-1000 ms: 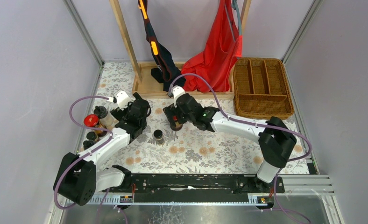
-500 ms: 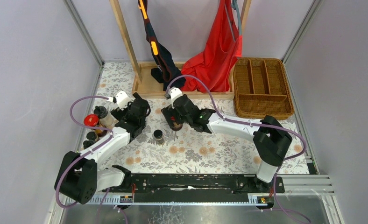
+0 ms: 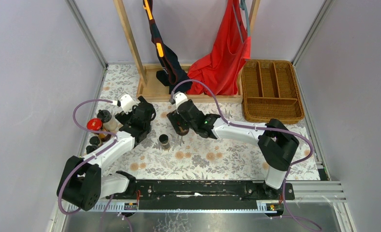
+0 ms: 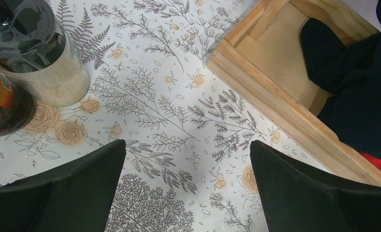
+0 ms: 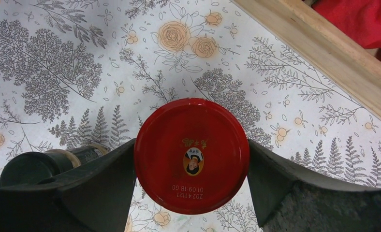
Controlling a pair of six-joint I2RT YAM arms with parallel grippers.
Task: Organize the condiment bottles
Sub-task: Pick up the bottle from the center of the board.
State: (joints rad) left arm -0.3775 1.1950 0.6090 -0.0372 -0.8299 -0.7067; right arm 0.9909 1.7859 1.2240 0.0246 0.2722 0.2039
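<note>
Right wrist view: red-lidded jar (image 5: pixel 192 155) centred in the right gripper (image 5: pixel 191 159).
Jar stands upright directly below; jaws flank its lid left and right, seemingly touching; whether clamped, I cannot tell.

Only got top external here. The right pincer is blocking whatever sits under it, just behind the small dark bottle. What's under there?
Observer: A jar with a red lid, standing upright on the tablecloth, centred in the right pincer.
Operator: Gripped or just straddled?
Observer: A finger sits against each side of the lid, with no gap showing on either side.
Operator: Left pincer holding anything?
Observer: No. The left pincer is wide open, with only bare tablecloth between its fingers.
</note>
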